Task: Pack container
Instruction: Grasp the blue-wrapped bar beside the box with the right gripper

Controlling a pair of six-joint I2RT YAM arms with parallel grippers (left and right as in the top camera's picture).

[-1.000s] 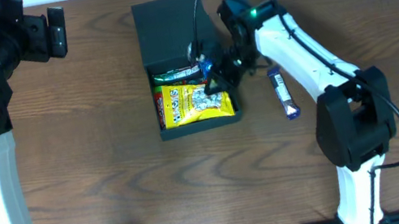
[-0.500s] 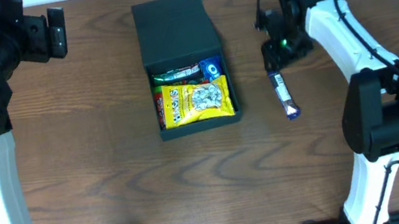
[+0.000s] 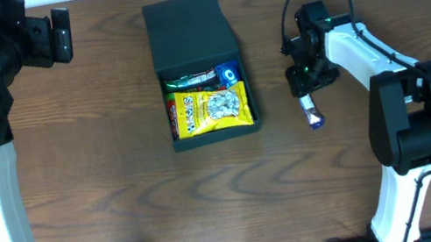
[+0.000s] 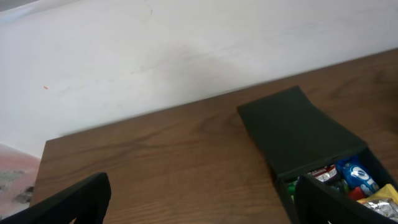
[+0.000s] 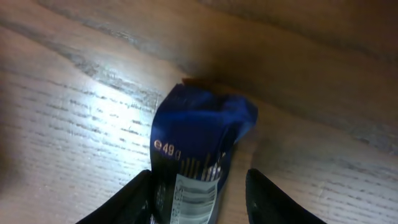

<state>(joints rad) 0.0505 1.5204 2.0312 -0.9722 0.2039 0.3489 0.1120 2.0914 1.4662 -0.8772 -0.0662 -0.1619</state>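
As seen from overhead, container point(image 3: 191, 32) at far middle of table point(image 3: 120, 182), lid flapped back, away from robot. Packed with yellow packet point(image 3: 212, 110) in front, green-red wrapper point(image 3: 189, 80) and blue packet point(image 3: 228, 73) behind. Off to its right, well apart, blue bar point(image 3: 312, 111) flat on wood. Right gripper point(image 3: 304, 86) down over bar's far end, jaws apart, straddling it, not clamped. Left gripper point(image 4: 202, 186) up at far left, clear of container, jaws spread wide
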